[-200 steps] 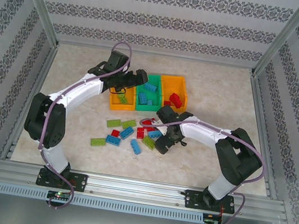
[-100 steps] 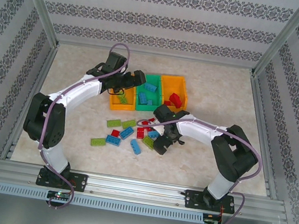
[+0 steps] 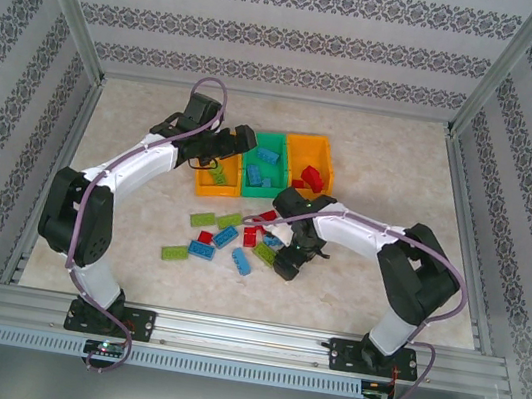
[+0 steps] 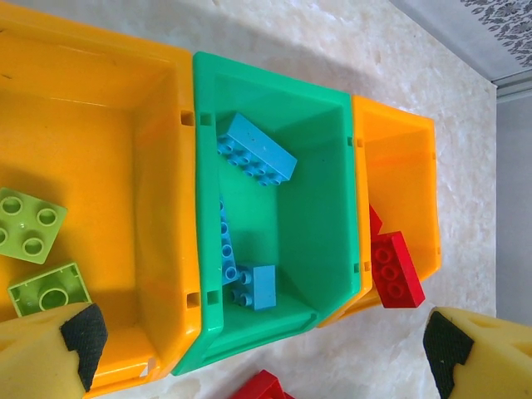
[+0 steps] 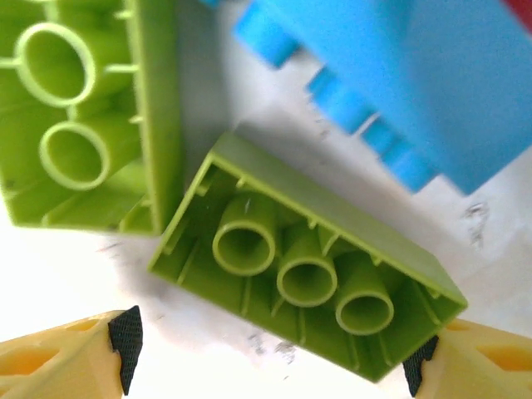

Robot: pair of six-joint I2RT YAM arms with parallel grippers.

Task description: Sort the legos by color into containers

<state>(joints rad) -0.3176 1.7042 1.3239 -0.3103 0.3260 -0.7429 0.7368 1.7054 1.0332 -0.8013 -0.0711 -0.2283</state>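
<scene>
Right gripper point(image 5: 272, 357) sits low over an upturned lime green brick point(image 5: 307, 287), hollow side up, three tubes showing, skewed on the pale table point(image 5: 499, 249). Jaws are spread and straddle it. One pad point(image 5: 126, 337) is clear of its lower-left end, the other pad point(image 5: 420, 366) is at its lower-right corner, contact unclear. Second upturned lime brick point(image 5: 83, 108) is just upper-left of it, nearly touching. Blue brick point(image 5: 432, 75) is upper-right of it, studs facing it.
</scene>
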